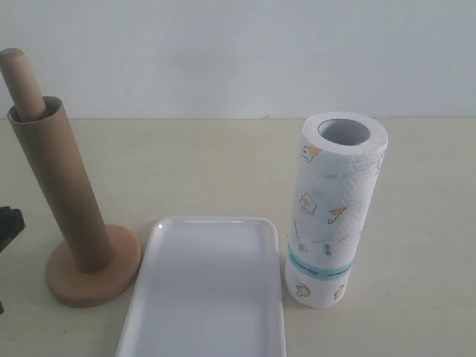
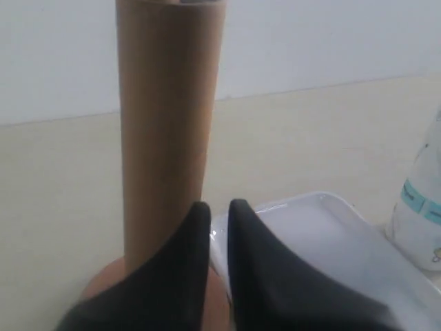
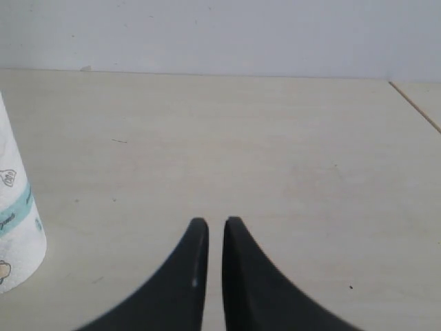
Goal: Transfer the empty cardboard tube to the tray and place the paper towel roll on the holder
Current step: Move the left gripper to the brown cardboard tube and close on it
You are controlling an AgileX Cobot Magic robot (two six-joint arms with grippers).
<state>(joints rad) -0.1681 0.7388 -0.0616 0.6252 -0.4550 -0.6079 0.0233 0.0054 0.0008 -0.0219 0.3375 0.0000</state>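
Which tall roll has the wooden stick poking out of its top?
The brown cardboard tube: the holder's pole sticks out of it. The white paper towel roll stands alone beside the tray.

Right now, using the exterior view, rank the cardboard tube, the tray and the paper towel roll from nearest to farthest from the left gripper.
Measured from the left gripper, at that view's left edge:
1. The cardboard tube, on the left, standing over the holder.
2. The tray, in the middle, at the front.
3. The paper towel roll, on the right, upright.
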